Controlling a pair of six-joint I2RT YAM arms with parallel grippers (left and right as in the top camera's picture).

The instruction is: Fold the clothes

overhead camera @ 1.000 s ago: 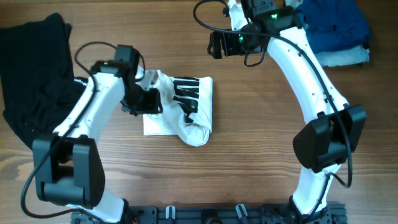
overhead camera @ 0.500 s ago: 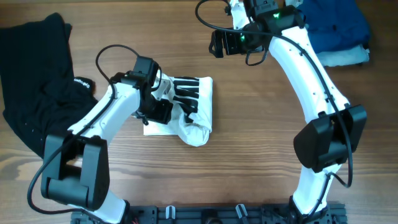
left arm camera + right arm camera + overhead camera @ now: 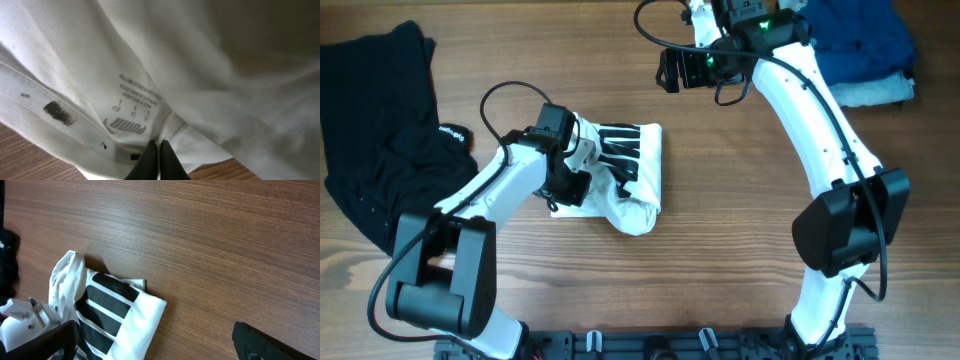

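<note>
A crumpled white T-shirt (image 3: pixel 638 190) with black stripes lies mid-tabletop (image 3: pixel 730 230). The left pincer (image 3: pixel 158 159) presses into the shirt's left edge with its tips squeezed together; whether cloth is caught between them is unclear. The right pincer (image 3: pixel 666 70) hovers spread wide over bare wood, farther back.
</note>
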